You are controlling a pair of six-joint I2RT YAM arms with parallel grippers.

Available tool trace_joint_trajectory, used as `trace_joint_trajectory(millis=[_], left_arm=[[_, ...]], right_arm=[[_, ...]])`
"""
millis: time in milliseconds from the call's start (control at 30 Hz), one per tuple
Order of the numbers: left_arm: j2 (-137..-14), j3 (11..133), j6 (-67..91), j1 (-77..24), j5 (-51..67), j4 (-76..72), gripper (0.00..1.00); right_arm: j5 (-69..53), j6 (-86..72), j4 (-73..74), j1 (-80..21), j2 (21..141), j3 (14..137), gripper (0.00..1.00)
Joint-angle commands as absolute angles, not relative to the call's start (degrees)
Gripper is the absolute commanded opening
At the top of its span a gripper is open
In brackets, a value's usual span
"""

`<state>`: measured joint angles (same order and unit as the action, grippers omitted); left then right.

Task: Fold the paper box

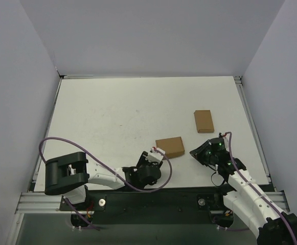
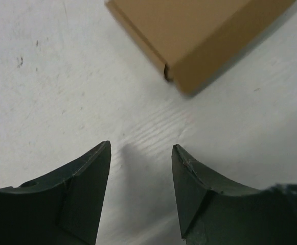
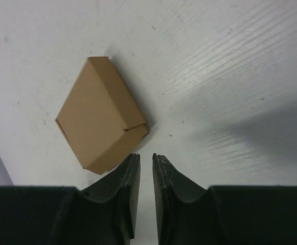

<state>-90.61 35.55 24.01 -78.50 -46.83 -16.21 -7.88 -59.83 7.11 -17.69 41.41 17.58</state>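
Note:
The paper box [image 1: 169, 147] is a small brown cardboard box lying closed on the white table, just right of centre at the front. In the left wrist view the box [image 2: 199, 35] lies a little ahead of my left gripper [image 2: 141, 148], which is open and empty and touches nothing. From above, that left gripper [image 1: 156, 153] sits at the box's near left corner. My right gripper [image 1: 195, 152] is just right of the box. Its jaws [image 3: 146, 155] stand a narrow gap apart over bare table, and the box [image 3: 99, 117] lies close ahead on the left.
A narrower plain brown cardboard rectangle [image 1: 203, 121] lies flat further back, right of centre. Grey walls close the table on three sides. A purple cable [image 1: 66, 140] loops from the left arm along the near left.

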Motion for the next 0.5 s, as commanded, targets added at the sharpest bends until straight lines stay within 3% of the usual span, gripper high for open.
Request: trace_joint_trajectory(millis=[0,167,267,467], left_arm=[[-90.4,34.3,20.7,-78.5,-45.4,-7.9,0.62],[-86.0,32.8,19.4,-78.5,-42.7,-10.2,0.71],[-80.5,29.1,19.4,-77.7,-39.3,-13.4,0.79],[-70.4,23.2,18.5,-65.4,-18.1,-19.8,0.83]], right_arm=[[-4.7,-59.5,11.3,-17.8,42.5,18.1,0.18],[-4.7,-58.0,10.6,-17.9,42.4,18.7,0.19],[-6.8,-53.0,8.2,-18.0,42.6,18.8,0.25],[-12.5,-36.5,6.7,-19.0,50.4,24.3,0.62]])
